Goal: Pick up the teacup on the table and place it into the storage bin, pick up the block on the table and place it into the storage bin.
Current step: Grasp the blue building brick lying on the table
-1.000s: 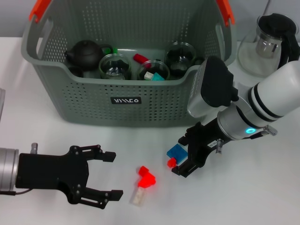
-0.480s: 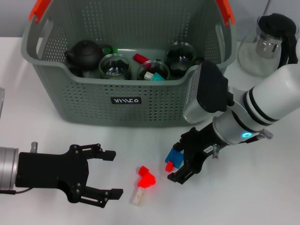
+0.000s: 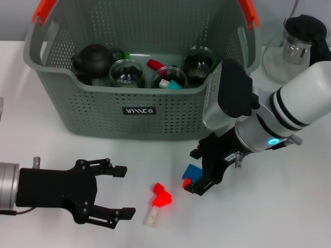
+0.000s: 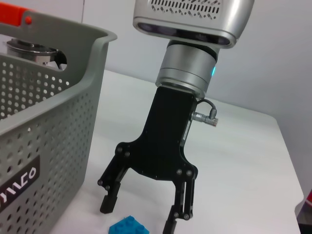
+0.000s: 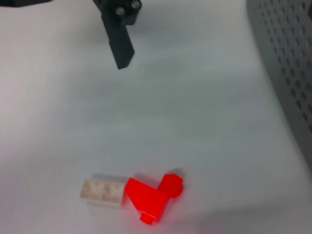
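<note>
The storage bin [image 3: 139, 111] fills the 12 o'clock side of the white table [image 3: 289, 217], leaving open surface in front. The right gripper [image 3: 192, 176] reaches down at 4 o'clock from the bin's label, fingers apart around a blue block [image 3: 193, 171]. A red block [image 3: 161, 196] lies just beside it at 8 o'clock. The left gripper [image 3: 118, 191] hovers at 7 o'clock, spread wide, holding nothing.
</note>
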